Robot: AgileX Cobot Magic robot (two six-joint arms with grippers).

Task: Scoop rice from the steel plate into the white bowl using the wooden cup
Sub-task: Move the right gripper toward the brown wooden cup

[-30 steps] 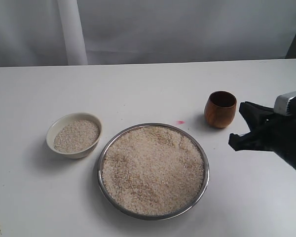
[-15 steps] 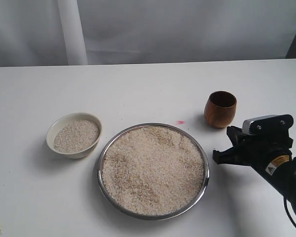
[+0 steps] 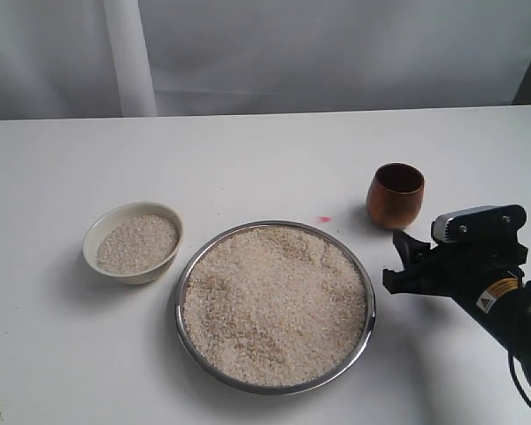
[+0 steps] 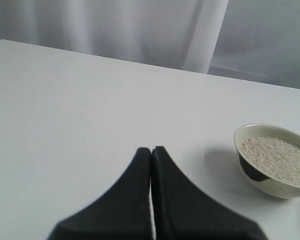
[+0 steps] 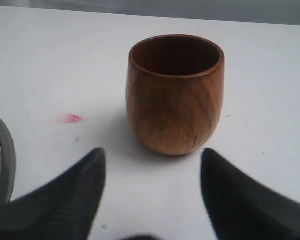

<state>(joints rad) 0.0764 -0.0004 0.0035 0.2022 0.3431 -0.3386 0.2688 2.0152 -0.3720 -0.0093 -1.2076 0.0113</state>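
- Outside, the right gripper (image 3: 393, 259) sits just short of the upright reddish-brown wooden cup (image 3: 396, 196), beside the shiny round steel plate (image 3: 179, 305) of beige rice (image 3: 274, 305).
- At the left wrist, the left gripper (image 4: 151, 150) is pinched together, empty, near the cream-white ceramic bowl (image 4: 277, 190).
- At the right wrist, jaws are wide and the cup is centred; advance straight, then grip its belly.

The right gripper (image 3: 394, 260) is mostly black. Its two fingers (image 5: 65, 200) are wide at the back and thin at the tips, and they look dull and a little rough. A small silver-grey box (image 3: 465, 224) sits on top of the black arm (image 3: 513, 323). The arm has a little orange-yellow sticker (image 3: 488, 302) with a dark mark on it. A thin black cable (image 3: 514, 372) curls beside the arm. The left gripper (image 4: 151, 149) is black too, and its two smooth fingers (image 4: 125, 205) are shaped like pointed wedges.
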